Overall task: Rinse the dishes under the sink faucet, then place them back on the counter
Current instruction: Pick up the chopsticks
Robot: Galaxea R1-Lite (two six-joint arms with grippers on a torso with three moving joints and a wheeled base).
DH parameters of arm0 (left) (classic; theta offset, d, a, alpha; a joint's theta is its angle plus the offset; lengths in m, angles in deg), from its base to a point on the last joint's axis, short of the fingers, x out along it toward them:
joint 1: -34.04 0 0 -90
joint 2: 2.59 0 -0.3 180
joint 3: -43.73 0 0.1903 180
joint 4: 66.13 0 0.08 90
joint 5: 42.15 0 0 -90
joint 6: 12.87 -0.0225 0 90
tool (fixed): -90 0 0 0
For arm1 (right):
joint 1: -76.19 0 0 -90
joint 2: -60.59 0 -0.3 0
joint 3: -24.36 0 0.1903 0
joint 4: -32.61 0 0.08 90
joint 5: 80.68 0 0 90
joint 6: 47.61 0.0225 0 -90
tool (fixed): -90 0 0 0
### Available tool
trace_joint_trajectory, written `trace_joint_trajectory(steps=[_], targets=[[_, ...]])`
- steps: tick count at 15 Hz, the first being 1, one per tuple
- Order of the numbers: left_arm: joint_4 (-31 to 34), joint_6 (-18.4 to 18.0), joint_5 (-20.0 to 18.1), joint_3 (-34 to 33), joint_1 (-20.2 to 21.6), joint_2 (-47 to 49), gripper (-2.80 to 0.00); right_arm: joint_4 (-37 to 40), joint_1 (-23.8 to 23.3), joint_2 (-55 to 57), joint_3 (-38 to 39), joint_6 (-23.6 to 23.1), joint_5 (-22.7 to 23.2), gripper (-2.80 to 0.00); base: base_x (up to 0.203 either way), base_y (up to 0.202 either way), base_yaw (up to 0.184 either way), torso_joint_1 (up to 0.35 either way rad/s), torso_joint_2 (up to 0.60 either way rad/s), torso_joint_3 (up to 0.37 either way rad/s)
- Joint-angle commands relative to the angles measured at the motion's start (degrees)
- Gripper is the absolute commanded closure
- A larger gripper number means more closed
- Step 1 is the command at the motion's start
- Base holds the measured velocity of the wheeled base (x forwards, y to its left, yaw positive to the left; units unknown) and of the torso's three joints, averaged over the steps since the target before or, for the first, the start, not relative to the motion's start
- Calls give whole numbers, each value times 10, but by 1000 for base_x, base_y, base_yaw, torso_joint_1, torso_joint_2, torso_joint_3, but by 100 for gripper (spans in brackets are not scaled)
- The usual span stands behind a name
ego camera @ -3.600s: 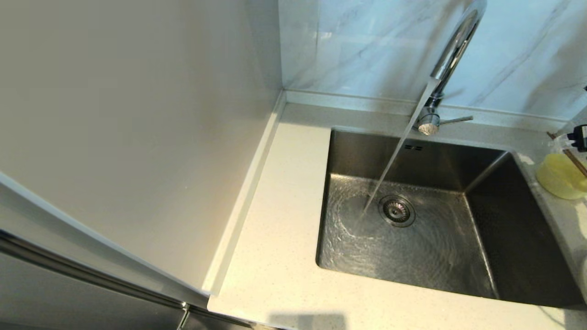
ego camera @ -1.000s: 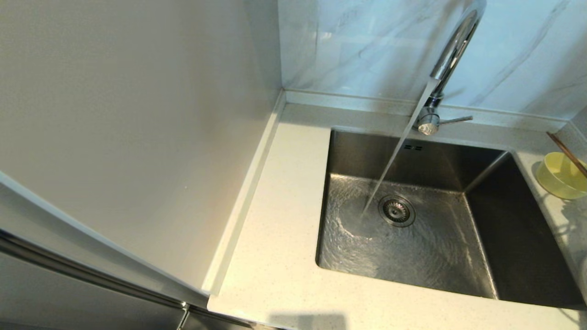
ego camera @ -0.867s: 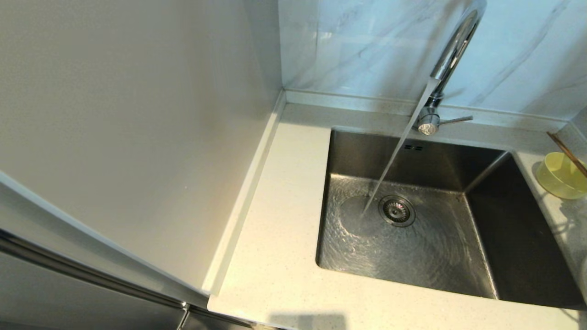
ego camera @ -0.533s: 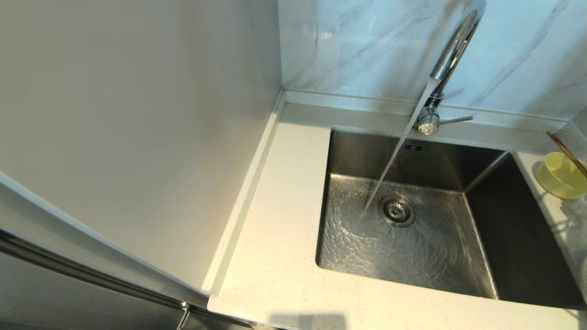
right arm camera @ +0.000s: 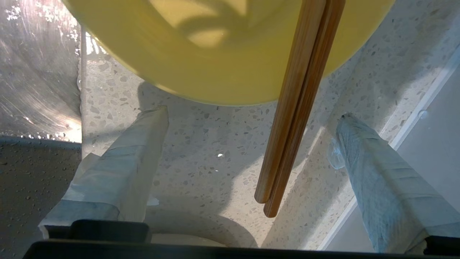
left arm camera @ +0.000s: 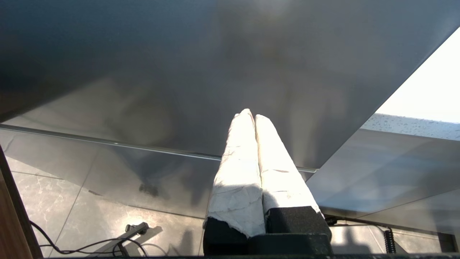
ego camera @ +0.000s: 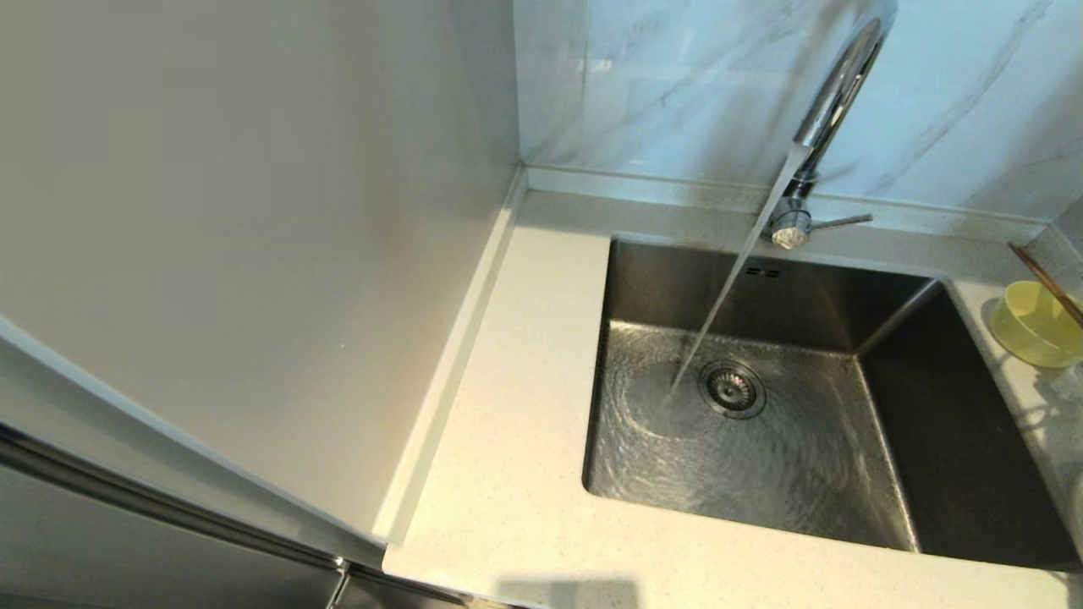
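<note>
The pale-yellow bowl (ego camera: pixel 1032 326) stands on the counter (ego camera: pixel 508 423) at the sink's right, with the brown chopsticks (ego camera: pixel 1045 283) lying across it. Water runs from the chrome faucet (ego camera: pixel 833 93) into the steel sink (ego camera: pixel 956 440) beside the drain. In the right wrist view my right gripper (right arm camera: pixel 251 115) is open just short of the bowl (right arm camera: pixel 215 72). Its fingers stand either side of the chopsticks' (right arm camera: pixel 294 108) free ends without touching them. A cream curved rim, probably the plate (right arm camera: pixel 187 225), shows under the gripper. My left gripper (left arm camera: pixel 251 115) is shut and empty, parked raised by the cabinet front.
A tall pale cabinet side (ego camera: pixel 254 254) walls off the counter's left. The grey-veined marble wall (ego camera: pixel 677 85) and a low raised edge run behind the sink. A white upstand (right arm camera: pixel 413 126) runs close by my right gripper's outer finger.
The right gripper showed at the bowl in the oldest frame and has left the head view since. Over the last second only shadows beside the bowl shift. Water keeps running.
</note>
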Motion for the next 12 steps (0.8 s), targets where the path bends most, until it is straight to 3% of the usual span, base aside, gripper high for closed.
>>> trace_joint_trajectory(steps=[1,11,12], targets=[[0,0,0,0,0,0,0,2,0,1,-1,-2,1,-280,0,0,0,0,0,0],[0,0,0,0,0,0,0,1,-2,-1,-12,-2,-2,-280,0,0,0,0,0,0],[0,0,1,0,0,0,0,1,-2,-1,-12,7,-2,0,0,0,0,0,0,0]])
